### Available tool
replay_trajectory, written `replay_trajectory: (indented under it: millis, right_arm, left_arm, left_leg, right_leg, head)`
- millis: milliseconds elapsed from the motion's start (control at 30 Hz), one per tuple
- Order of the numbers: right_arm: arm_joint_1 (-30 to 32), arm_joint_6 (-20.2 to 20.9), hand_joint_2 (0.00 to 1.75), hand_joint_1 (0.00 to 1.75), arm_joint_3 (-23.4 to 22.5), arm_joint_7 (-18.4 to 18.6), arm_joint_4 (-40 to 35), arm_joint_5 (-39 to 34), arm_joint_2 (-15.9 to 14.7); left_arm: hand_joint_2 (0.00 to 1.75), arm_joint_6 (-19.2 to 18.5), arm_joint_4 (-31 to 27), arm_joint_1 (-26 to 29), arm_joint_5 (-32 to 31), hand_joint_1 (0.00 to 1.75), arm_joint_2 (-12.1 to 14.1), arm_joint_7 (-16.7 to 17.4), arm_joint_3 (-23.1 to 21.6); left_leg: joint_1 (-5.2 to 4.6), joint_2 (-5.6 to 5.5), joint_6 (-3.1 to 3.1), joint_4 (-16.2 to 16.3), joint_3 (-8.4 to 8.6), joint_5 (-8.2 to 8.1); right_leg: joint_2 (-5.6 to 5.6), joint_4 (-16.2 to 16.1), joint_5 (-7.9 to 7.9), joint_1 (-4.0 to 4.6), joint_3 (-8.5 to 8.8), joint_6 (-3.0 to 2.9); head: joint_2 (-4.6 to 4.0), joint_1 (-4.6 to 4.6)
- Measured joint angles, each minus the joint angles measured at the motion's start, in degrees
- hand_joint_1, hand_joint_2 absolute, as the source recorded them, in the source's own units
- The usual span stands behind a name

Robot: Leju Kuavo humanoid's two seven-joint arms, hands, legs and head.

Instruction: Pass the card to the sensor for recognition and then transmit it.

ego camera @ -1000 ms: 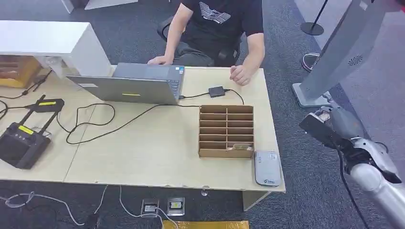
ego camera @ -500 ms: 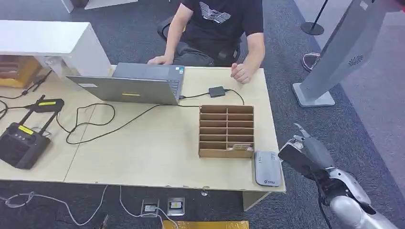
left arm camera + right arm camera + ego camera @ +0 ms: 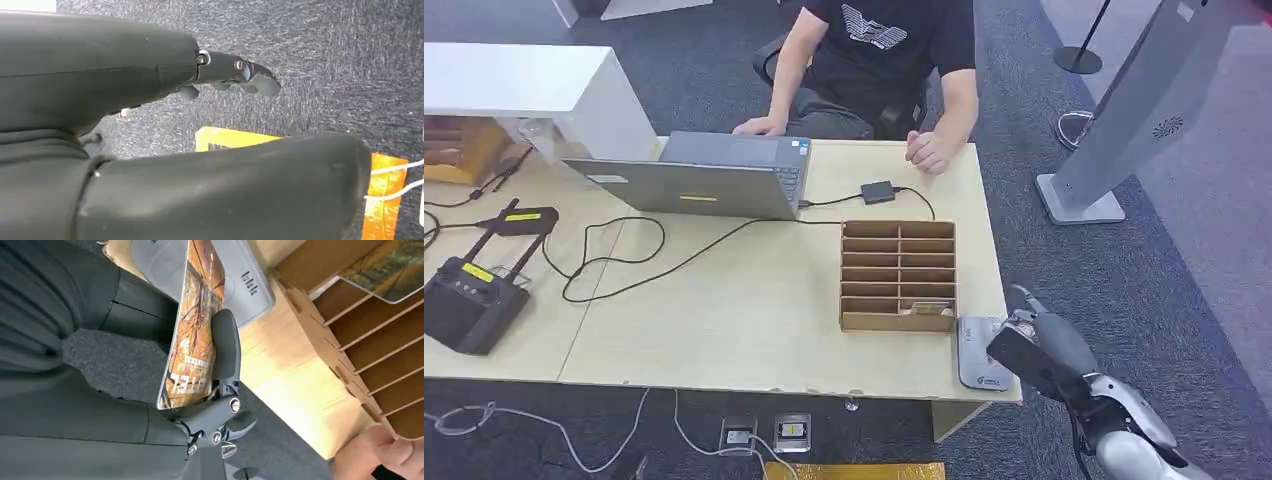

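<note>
While the head view is being read, the right robot hand (image 3: 1024,345) is being held at the near right corner of the worktop (image 3: 754,310), just beside the grey sensor (image 3: 980,352) lying next to the cardboard rack (image 3: 898,275). A person (image 3: 884,60) is being seated at the far side behind a laptop (image 3: 694,180).

From the left wrist view, the left robot hand (image 3: 190,125) is being hung over carpet, fingers (image 3: 250,80) lying apart and nothing being held.

From the right wrist view, the card (image 3: 192,325) is being pinched by the right robot hand (image 3: 210,385), edge-on and close above the sensor (image 3: 245,280); contact cannot be told. Another card (image 3: 387,275) is being kept in a rack (image 3: 365,335) slot.

Judged from this, pickup is done and presenting to the sensor is being carried out; recognition and handing over are being left to do.
</note>
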Motion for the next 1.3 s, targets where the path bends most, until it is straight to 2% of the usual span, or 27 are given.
replay_trajectory:
  millis: [133,367,533,733,1100,1300]
  right_arm:
    - [0.14,-0.04,1.75,1.75,0.09,0.04,0.02,-0.33,0.0]
    - [3.18,-2.45,1.75,1.75,0.07,-0.94,1.46,-3.23,0.02]
    - [5.09,-3.08,1.75,1.75,0.04,-2.67,3.67,-6.58,0.55]
    - [5.83,-3.37,1.75,1.75,0.0,-4.26,6.1,-7.87,1.2]
    - [5.62,-2.65,1.75,1.75,-0.11,-2.95,5.86,-5.09,1.33]
    - [5.07,-0.29,1.75,1.75,-2.14,-1.16,2.54,-4.33,1.33]
  left_arm:
    - [0.0,0.17,0.33,0.03,0.19,0.0,-0.02,0.02,0.02]
    - [0.0,1.42,1.16,0.42,4.24,0.0,0.07,-0.9,1.94]
    - [0.0,0.28,1.62,0.77,8.81,0.0,0.04,-2.03,4.35]
    - [0.0,-0.63,2.25,0.91,9.66,0.0,0.11,-3.26,6.89]
    - [0.0,-0.68,2.93,1.42,9.79,0.0,0.37,-3.21,9.03]
    - [0.0,-0.35,3.21,1.6,10.25,0.0,0.37,-1.46,9.18]
  left_leg:
    - [0.0,0.0,0.0,0.0,0.01,0.0]
    - [0.0,0.0,-0.06,0.0,0.0,-0.04]
    - [0.0,0.0,-0.06,0.0,0.0,-0.04]
    - [0.0,0.05,-0.07,0.0,0.03,-0.04]
    - [0.0,0.04,-0.07,0.0,0.02,-0.04]
    - [0.0,0.04,-0.07,0.0,0.01,-0.04]
  right_leg:
    - [0.0,0.0,0.0,0.0,0.0,0.0]
    - [0.0,0.0,-0.02,0.0,0.0,-0.02]
    - [0.01,-0.01,-0.02,0.0,-0.01,-0.02]
    - [0.03,0.0,-0.02,0.0,0.01,-0.03]
    - [0.03,0.0,-0.02,0.0,0.03,-0.02]
    - [0.02,0.0,-0.02,0.0,0.03,-0.02]
  head:
    - [0.0,-0.02]
    - [0.0,0.0]
    - [0.0,0.0]
    - [0.0,-0.02]
    - [0.0,0.0]
    - [0.0,-0.02]
